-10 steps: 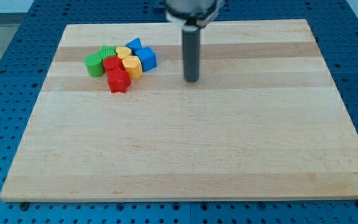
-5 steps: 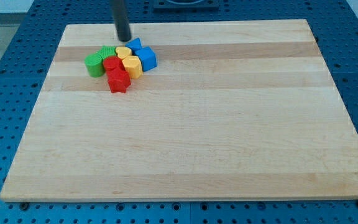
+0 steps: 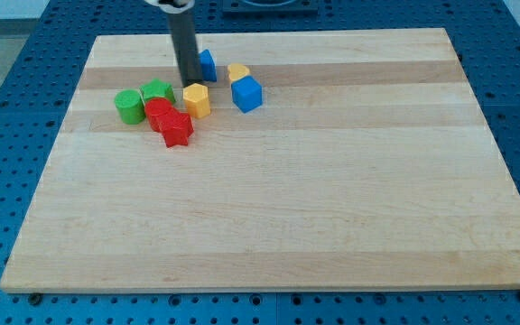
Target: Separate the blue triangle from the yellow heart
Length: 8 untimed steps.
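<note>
eight blocks sit near the view's top left of the board (image 3: 332,226). going left to right: my tip (image 3: 190,81), a bare rod holding nothing, rests just left of the blue triangle (image 3: 208,64), touching or nearly so. the yellow heart (image 3: 237,72) lies just right of the triangle with a small gap. which way the triangle points is too small to tell. i judge a leftward nudge would widen that gap.
</note>
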Motion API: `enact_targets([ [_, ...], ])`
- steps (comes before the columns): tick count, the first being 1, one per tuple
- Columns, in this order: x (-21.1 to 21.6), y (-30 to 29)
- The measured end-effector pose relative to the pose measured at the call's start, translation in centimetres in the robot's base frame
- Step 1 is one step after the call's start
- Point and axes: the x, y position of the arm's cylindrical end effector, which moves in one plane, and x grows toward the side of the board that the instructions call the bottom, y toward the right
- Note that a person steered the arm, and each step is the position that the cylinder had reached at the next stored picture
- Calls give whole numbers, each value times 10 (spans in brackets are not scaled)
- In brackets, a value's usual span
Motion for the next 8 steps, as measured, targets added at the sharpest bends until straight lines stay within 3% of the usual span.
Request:
enact_targets([
  [1,-34,-8],
  [2,-57,22],
  [3,-39,89],
  [4,-26,114],
  [6,-79,19],
  [7,-72,-46],
  [8,-30,-69],
])
